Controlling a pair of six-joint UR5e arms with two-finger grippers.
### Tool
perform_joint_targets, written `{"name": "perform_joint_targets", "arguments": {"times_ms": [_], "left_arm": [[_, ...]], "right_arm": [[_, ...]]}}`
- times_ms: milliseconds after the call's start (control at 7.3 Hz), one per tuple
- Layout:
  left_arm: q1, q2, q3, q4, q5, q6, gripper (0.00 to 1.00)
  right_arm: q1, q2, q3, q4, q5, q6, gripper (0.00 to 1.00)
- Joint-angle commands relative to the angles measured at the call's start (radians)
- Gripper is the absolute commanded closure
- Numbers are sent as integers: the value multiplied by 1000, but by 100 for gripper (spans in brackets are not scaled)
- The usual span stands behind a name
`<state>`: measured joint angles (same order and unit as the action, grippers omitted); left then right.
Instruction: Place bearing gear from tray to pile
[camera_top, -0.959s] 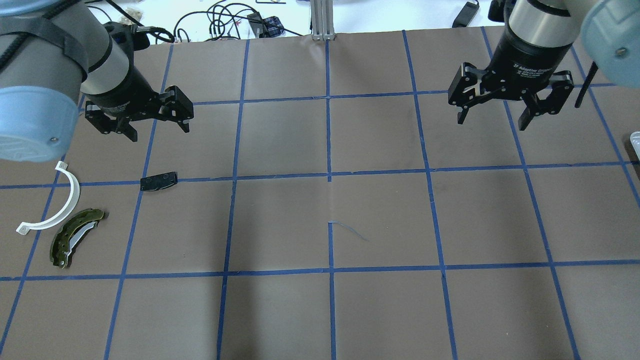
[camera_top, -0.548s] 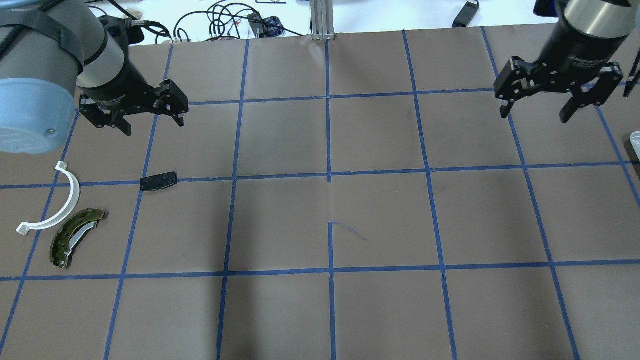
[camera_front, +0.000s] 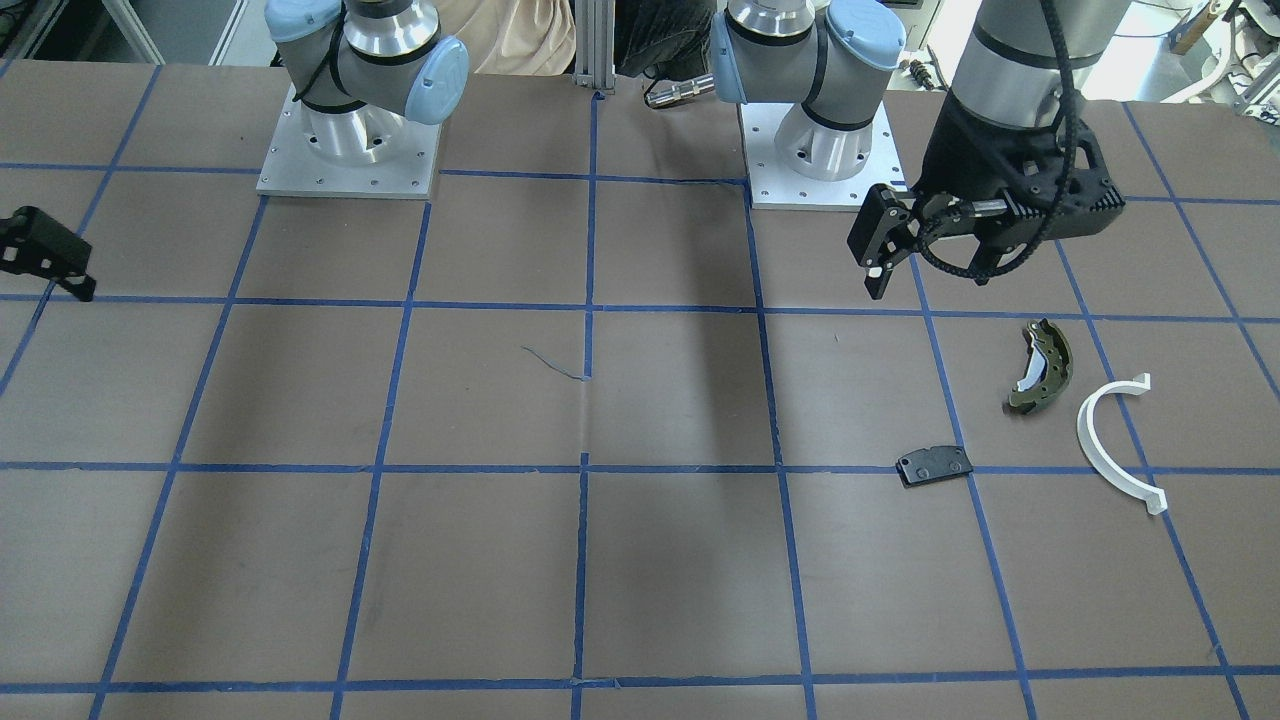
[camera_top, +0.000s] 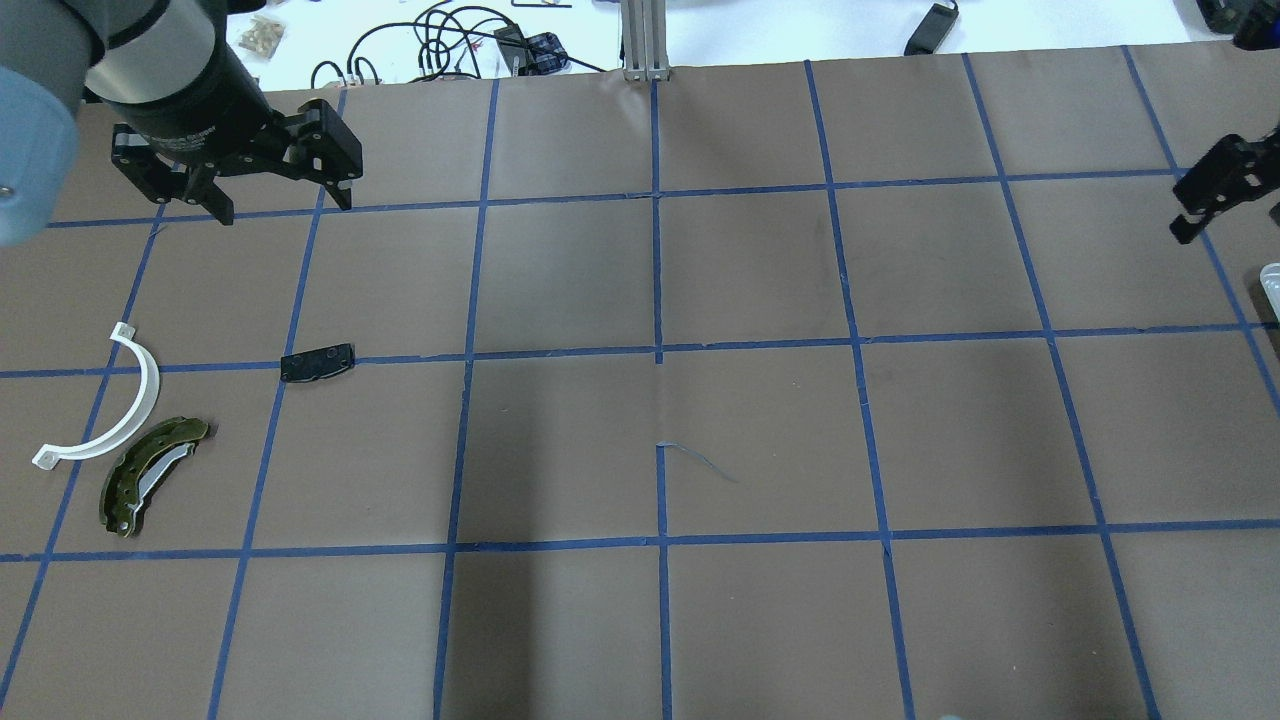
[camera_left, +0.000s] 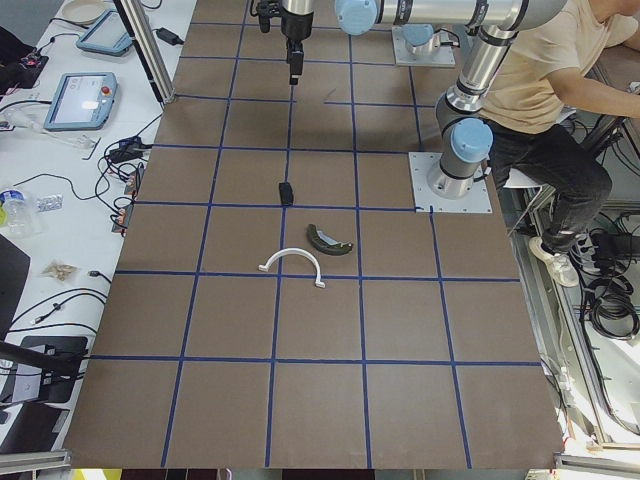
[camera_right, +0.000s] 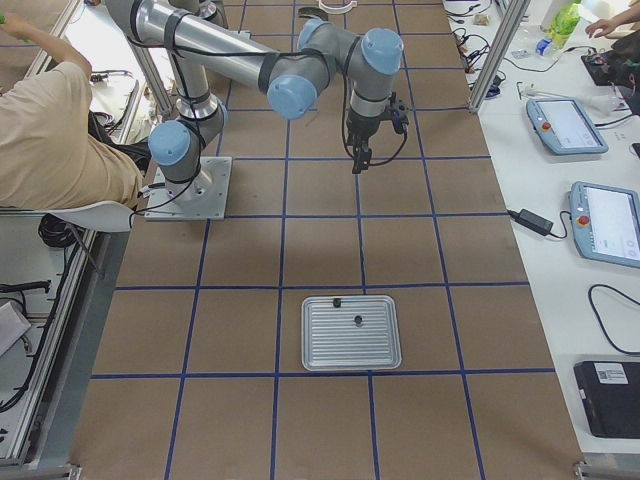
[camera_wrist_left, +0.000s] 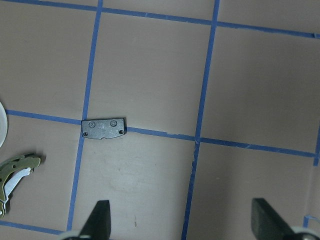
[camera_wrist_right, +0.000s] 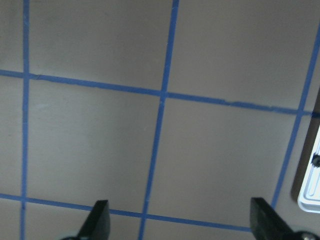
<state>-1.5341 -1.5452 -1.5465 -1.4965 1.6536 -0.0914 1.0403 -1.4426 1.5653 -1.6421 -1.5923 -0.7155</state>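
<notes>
R gripper (camera_wrist_right: 182, 224) has swung out twd tray (camera_right: 325, 355), fingers wide apart, empty. L gripper (camera_top: 285, 207) has backed off, fingers apart too. The bearing gear (camera_right: 358, 321) is prob the small dark part on the tray. Pile (camera_top: 150, 472) unchanged, so pick is just starting.

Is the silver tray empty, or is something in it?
Not empty. The tray holds two small dark parts, apart from each other; they are too small to identify.
</notes>
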Motion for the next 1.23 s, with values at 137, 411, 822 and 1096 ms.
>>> {"name": "perform_joint_targets", "arguments": {"times_ms": [137,411,822,1096], "left_arm": [[-1,-25,23,-67,26,-4,0],[-1,-1,34,-70,17,-8,0],[2,10,58,-70,-71,4,0],[-11,42,54,-122,-27,41,0]], "right_arm": [[-222,157,-31,-195,-15,-393,0],[-252,250,-40,-346,-44,-551,0],[-310,349,-51,-369,-61,-590,4],[-335,410,-59,-408,-57,-594,11]]}}
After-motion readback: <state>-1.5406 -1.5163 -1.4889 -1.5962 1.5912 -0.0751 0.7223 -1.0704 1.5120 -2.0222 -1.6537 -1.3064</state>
